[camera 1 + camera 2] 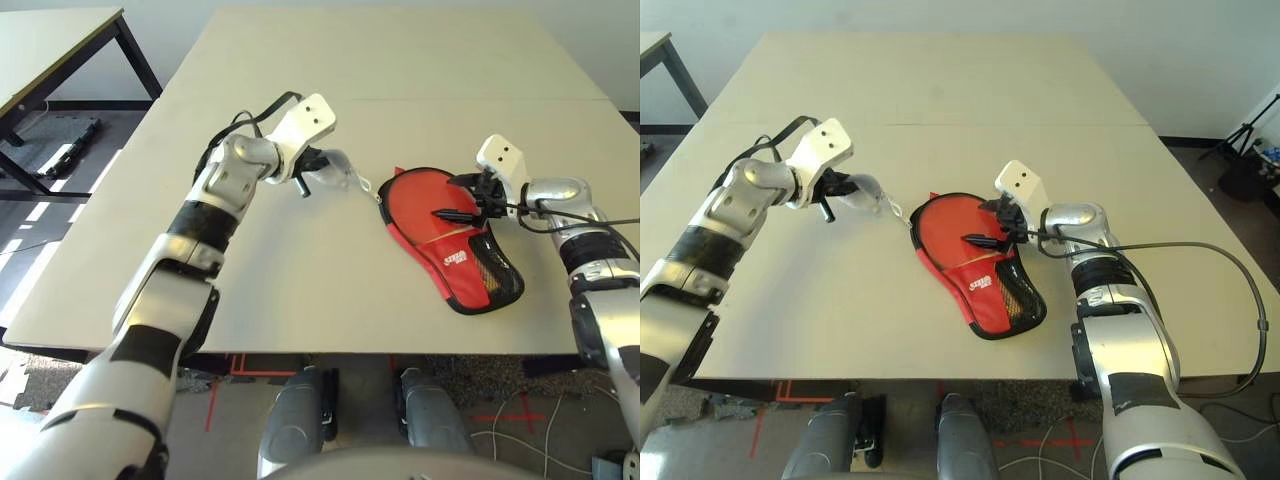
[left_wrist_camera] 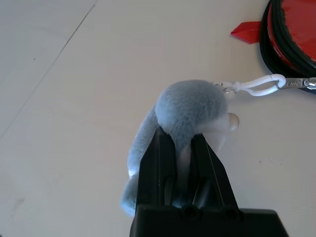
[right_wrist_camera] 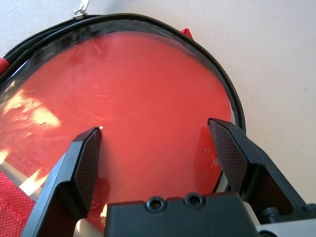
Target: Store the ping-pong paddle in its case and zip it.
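Now the left gripper [image 2: 183, 153] pinches the grey fluffy toy [image 2: 190, 111] clipped to the zipper; pull it steadily along the rim (no jerk). The right gripper [image 3: 158, 148], spread, hovers over the ping-pong paddle [image 3: 143, 98] lying inside the case [image 1: 480, 275].

Red case [image 1: 455, 245] flat on table, unzipped; ping-pong paddle [image 3: 133, 98] red face showing inside.
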`<state>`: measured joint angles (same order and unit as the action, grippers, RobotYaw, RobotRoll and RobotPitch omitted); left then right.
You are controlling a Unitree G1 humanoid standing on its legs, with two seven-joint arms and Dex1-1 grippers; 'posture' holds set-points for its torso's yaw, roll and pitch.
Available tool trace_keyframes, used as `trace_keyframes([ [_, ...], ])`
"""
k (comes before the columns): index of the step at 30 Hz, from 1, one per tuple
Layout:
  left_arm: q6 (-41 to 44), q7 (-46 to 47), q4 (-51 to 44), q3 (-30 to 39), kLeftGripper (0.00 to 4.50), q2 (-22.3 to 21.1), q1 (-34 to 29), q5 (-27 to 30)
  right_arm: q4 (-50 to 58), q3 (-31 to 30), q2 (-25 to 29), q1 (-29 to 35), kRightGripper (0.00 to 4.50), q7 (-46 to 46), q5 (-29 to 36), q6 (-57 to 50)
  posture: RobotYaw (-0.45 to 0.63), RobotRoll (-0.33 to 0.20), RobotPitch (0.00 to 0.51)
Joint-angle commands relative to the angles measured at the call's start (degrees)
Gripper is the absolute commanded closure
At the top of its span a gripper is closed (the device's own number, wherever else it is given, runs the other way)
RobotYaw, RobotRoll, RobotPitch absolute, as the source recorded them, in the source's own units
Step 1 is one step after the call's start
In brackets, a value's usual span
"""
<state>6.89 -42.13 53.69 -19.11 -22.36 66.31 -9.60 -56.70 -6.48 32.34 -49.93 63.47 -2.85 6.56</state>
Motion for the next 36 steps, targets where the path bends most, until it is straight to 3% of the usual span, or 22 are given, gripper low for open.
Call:
trace_keyframes([
  [1,-3.6,5.1,8.9,1.3,4.39,1.4,4.7,-2.1,-1.7,-2.3,0.9,5.2,0.0,-0.1,-2.6,-3.4,-0.07,0.0,0.158],
  [9,-8.2,14.5,19.8,2.8,4.39,6.6,11.6,-3.9,2.9,-1.8,1.3,8.4,0.0,-0.6,-1.6,-5.6,-0.11,0.0,0.16],
  [24,-10.4,25.6,23.4,5.2,4.39,12.7,14.9,-6.3,9.0,-1.5,1.8,12.1,0.0,-1.4,-0.1,-9.1,-0.16,0.0,0.161],
  [34,-12.5,22.7,22.8,8.0,4.39,19.4,16.9,-4.8,10.2,-1.4,1.6,12.9,0.0,-2.2,0.3,-9.9,-0.16,0.0,0.161],
  [36,-13.1,21.4,22.4,8.5,3.67,21.5,17.4,-4.5,10.3,-1.4,1.5,13.1,0.0,-2.5,0.3,-9.9,-0.16,0.0,0.162],
])
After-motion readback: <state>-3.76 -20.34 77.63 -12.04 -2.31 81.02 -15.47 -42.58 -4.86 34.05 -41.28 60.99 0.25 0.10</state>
